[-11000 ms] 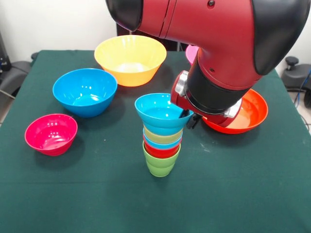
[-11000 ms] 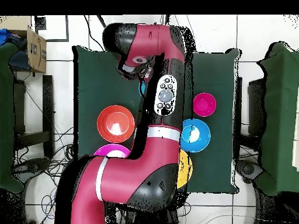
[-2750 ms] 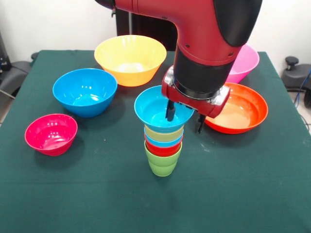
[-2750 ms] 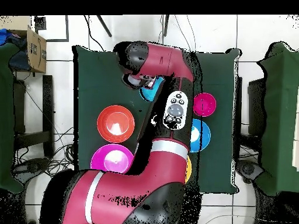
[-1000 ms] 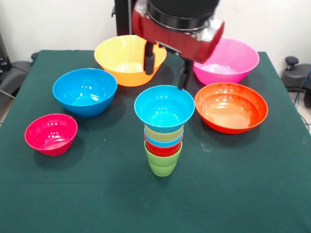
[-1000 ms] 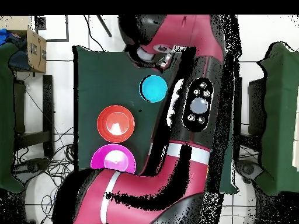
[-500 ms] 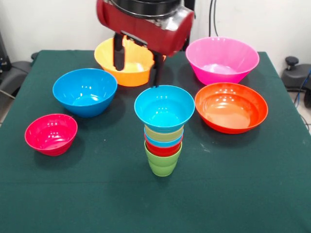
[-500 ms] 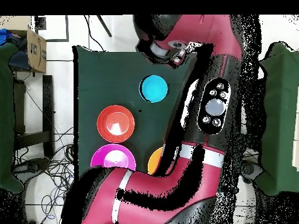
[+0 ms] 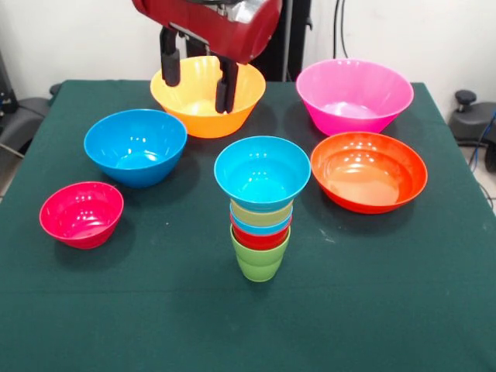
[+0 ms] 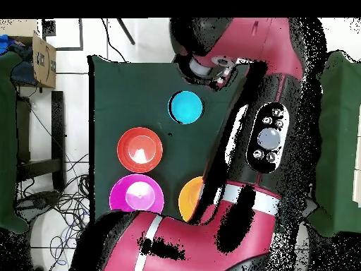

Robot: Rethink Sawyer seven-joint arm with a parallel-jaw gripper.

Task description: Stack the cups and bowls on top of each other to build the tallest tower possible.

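Mid-table, the tower [image 9: 261, 213] flares from lime base to blue bowl; pincer [image 9: 195, 72] gapes empty.

Six bowls [image 9: 136, 146] and four stacked cups [image 9: 260, 260] on one table [image 9: 387, 310].

Tower [image 9: 261, 209] stands mid-table; bowls [image 9: 136, 146] ring it behind and beside.

A dark green cloth [image 9: 116, 310] covers the table to its edges, against a plain pale wall [image 9: 77, 39]. Overhead, the floor [image 10: 127, 42] is white tile with dark joints, cables [image 10: 49, 205] trail past the table's left edge, and a cardboard box [image 10: 44, 58] sits off its top left corner.
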